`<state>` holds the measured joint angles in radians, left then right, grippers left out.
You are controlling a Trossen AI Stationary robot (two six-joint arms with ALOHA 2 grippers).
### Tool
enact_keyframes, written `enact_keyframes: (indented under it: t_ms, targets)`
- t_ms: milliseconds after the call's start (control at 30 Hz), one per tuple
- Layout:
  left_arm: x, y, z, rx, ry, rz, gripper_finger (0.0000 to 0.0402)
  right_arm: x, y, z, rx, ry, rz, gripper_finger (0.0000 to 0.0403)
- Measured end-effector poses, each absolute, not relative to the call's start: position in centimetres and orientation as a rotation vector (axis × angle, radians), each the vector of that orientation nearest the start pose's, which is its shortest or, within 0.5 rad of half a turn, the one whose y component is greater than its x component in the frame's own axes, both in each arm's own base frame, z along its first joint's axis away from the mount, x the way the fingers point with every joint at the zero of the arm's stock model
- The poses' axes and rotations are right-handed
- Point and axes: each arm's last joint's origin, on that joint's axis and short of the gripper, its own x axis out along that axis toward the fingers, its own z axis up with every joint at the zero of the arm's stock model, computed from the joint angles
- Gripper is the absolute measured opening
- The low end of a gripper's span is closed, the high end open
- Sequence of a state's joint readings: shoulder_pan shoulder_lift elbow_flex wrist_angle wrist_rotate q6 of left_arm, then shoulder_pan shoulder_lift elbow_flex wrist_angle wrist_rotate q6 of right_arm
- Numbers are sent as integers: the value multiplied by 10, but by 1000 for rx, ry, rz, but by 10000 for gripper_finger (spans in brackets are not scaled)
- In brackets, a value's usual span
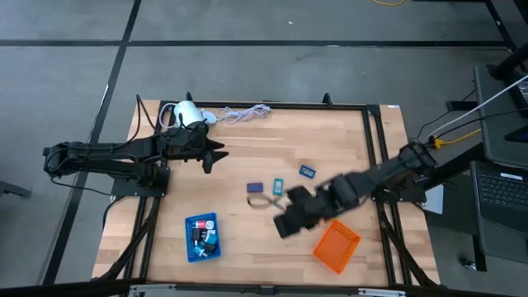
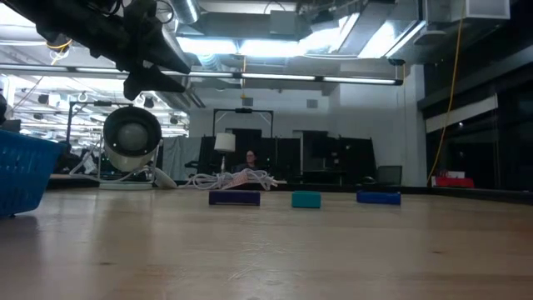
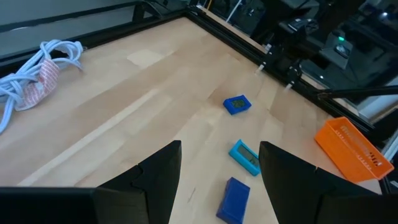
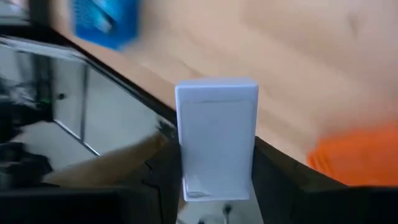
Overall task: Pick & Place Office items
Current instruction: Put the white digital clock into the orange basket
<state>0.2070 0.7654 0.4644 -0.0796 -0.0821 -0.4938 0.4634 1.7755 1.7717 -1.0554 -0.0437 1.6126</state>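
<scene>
My right gripper (image 1: 286,223) hangs above the table between the blue mesh tray (image 1: 202,238) and the orange mesh tray (image 1: 337,246), shut on a white rectangular office item (image 4: 216,143). The gripper hides that item in the high view. Three more office items lie flat mid-table: navy (image 1: 255,188), teal (image 1: 279,185) and blue (image 1: 307,172). The blue tray holds several small items. My left gripper (image 1: 216,155) waits open at the table's far left, above the wood, with nothing between its fingers (image 3: 163,171). My right gripper pinches the white item by its two long sides (image 4: 185,171) between its two fingers (image 4: 163,171). The item's far end sticks out past the fingertips. The fingers slant down from the table's right. The item is lifted clear of the table.
A white cylindrical lamp-like device (image 1: 190,113) stands at the far left, and its coiled white cord (image 1: 243,113) lies along the far edge. A black frame (image 1: 371,140) borders the table. Bare wood lies between the loose items and the left gripper.
</scene>
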Motion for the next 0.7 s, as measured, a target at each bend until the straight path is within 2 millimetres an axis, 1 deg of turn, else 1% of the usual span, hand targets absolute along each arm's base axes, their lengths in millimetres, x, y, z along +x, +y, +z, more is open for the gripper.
enact_keyframes:
  t_ms: [167, 267, 333, 433, 500, 700]
  targets:
    - [167, 37, 235, -507, 305, 369, 210, 300, 205, 309, 1288, 1257, -587, 156]
    - [167, 37, 235, -500, 306, 368, 210, 283, 222, 292, 1306, 1336, -672, 157]
    - [167, 37, 235, -499, 306, 368, 210, 272, 230, 280, 1315, 1378, -733, 157]
    - [167, 37, 235, -499, 306, 368, 210, 260, 238, 262, 1319, 1398, -824, 157]
    - [167, 37, 235, -499, 305, 368, 210, 254, 239, 251, 1319, 1399, -886, 157]
    - [167, 37, 235, -499, 306, 369, 210, 249, 237, 230, 1333, 1386, -950, 157]
